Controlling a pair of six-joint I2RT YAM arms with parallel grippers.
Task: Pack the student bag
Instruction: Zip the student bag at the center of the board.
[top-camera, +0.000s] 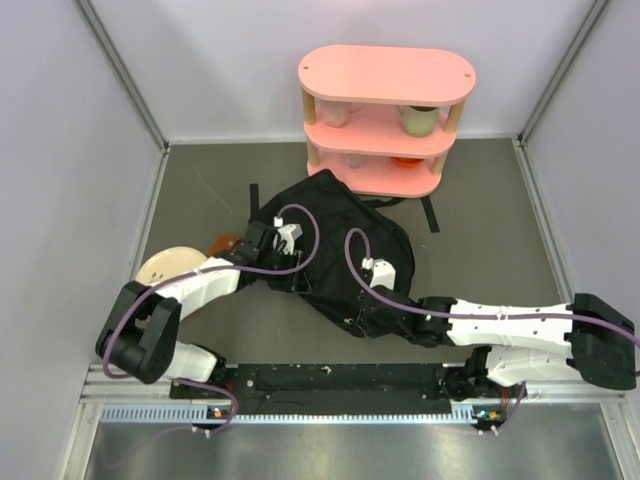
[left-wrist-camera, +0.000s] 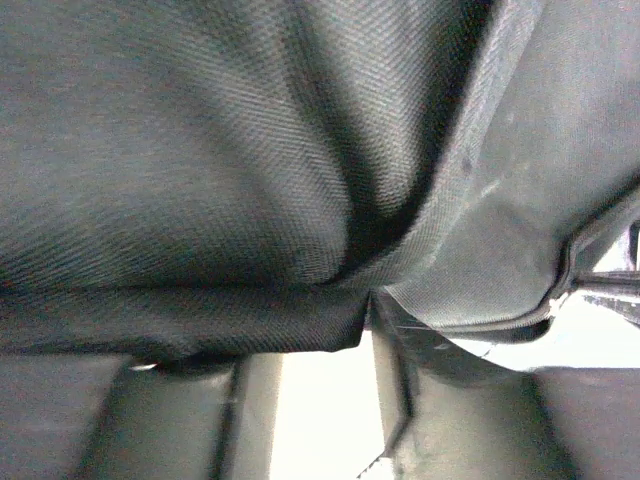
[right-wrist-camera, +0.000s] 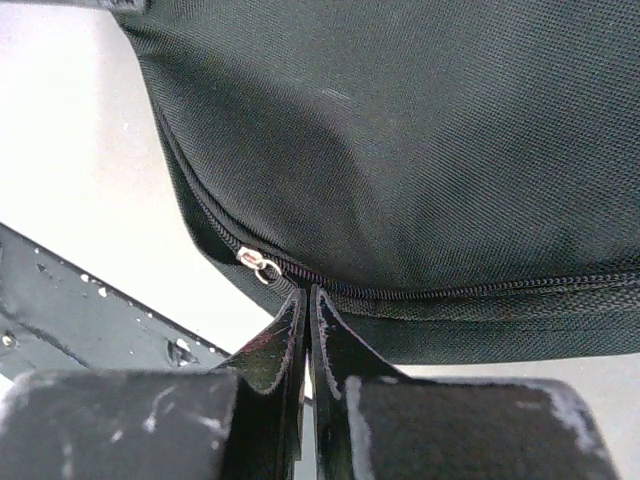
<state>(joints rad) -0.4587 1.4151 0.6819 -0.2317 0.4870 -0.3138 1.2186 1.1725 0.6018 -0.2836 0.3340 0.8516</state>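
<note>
Under the student bag (right-wrist-camera: 420, 150) zipper (right-wrist-camera: 450, 292), the right claw (right-wrist-camera: 308, 300) sits pinched closed

Overhead view, wrist close-ups on bag (top-camera: 335, 215)

Blocked mid-table by large floppy black fabric backpack (top-camera: 345, 250), just beside pink three-tier oval shelf (top-camera: 385, 75) at far edge. Found open passage over bare grey tabletop (top-camera: 490, 225) right of both. Crowded left by round pale plate (top-camera: 165, 268).

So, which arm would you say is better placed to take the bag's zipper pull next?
Probably right: the right gripper sits shut at the zipper, with the pull just beside its tips. The left gripper faces only plain bag fabric.
</note>
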